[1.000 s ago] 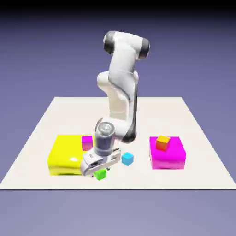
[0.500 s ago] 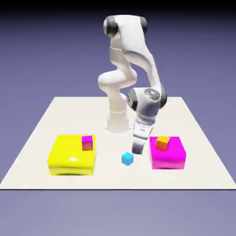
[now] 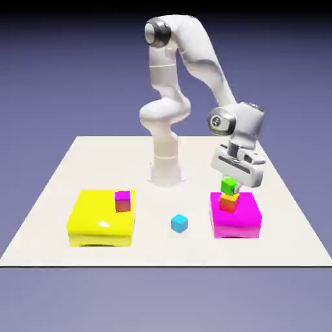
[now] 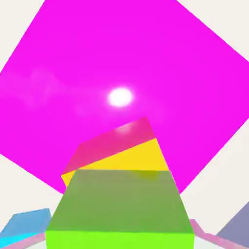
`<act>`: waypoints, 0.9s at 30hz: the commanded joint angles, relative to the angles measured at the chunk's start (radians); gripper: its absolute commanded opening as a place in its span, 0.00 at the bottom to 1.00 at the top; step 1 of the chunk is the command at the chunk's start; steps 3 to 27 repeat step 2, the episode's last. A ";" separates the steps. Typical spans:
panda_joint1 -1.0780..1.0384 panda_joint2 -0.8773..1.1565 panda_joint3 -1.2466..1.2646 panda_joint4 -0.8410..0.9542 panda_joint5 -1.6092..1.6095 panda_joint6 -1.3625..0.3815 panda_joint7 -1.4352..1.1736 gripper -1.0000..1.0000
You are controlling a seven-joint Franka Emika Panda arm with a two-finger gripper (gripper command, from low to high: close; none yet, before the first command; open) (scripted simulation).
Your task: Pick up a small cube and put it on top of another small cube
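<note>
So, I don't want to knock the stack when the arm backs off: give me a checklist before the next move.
1. Green cube above orange cube: ok
2. Edges of the two lined up: not ok, twisted apart
3. Orange cube on magenta block: ok
4. Fingers clear of green cube: cannot tell
5. Blue cube away from the stack: ok

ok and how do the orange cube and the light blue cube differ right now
The orange cube sits on the magenta block, while the light-blue cube rests on the pale tabletop. The orange cube has the green cube directly above it; the light-blue cube has nothing over it. Both are small cubes.
</note>
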 commanded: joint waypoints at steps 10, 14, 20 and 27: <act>0.011 -0.066 0.011 0.020 0.027 -0.087 -0.020 1.00; 0.011 -0.066 0.011 0.020 0.027 -0.087 -0.020 1.00; 0.011 -0.066 0.011 0.020 0.027 -0.087 -0.020 1.00; 0.011 -0.066 0.011 0.020 0.027 -0.087 -0.020 1.00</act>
